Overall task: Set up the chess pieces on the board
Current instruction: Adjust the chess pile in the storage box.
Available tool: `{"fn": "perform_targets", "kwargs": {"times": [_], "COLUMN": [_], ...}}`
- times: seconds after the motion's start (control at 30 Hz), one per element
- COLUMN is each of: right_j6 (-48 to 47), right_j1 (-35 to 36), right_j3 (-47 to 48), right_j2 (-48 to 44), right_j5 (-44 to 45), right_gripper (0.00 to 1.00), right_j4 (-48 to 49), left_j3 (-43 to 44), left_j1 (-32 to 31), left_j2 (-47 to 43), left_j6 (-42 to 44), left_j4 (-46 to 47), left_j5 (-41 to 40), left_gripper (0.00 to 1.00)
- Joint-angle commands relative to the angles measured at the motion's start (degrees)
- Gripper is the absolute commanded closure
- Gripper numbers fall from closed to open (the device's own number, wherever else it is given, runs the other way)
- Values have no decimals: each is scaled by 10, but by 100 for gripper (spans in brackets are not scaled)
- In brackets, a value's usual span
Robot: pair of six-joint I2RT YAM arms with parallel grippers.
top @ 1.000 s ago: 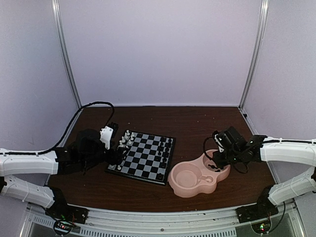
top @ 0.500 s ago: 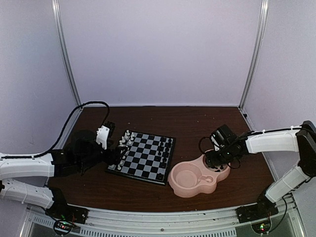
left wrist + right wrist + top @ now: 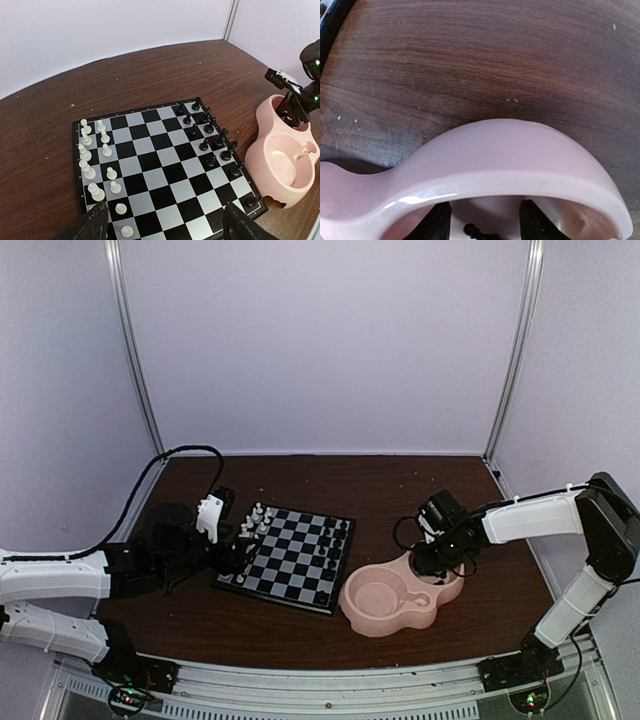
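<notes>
Nearest, the left gripper hung over the near edge of the board, jaws spread and empty. The white pieces filled most of two rows on one side and the black pieces most of two on the other, with a few squares bare, so the setup looked nearly done. Beyond, the right gripper reached into the pink double-bowl dish, straddling a small black piece; whether it had pinched the piece could not be told, and the dish's rim stood between that piece and the board.

Robotics lab booth for sure: blank pale wall panels, aluminium posts, 2 robot arms bolted to a metal rail at a brown table.
</notes>
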Motion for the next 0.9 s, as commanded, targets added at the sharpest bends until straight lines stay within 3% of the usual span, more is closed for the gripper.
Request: {"fn": "perform_targets", "kwargs": {"times": [0.0, 0.17, 0.33, 0.73, 0.87], "right_j6": [3, -2, -12, -15, -14], "right_j1": [-2, -1, -1, -1, -1], "right_j3": [-8, -26, -46, -72, -56], "right_j2": [-6, -49, -104, -185, -166], "right_j5": [-14, -13, -25, -15, -15], "right_gripper": [64, 82, 90, 90, 74], "right_j4": [8, 22, 35, 31, -5], "left_j3": [2, 2, 3, 8, 9], "left_j1": [3, 3, 3, 3, 3], "left_j2": [5, 6, 5, 8, 12], "left_j6": [9, 10, 13, 15, 15], "left_j4": [28, 28, 26, 23, 22], "left_j5": [11, 13, 13, 28, 32], "left_gripper": [21, 21, 21, 22, 23]}}
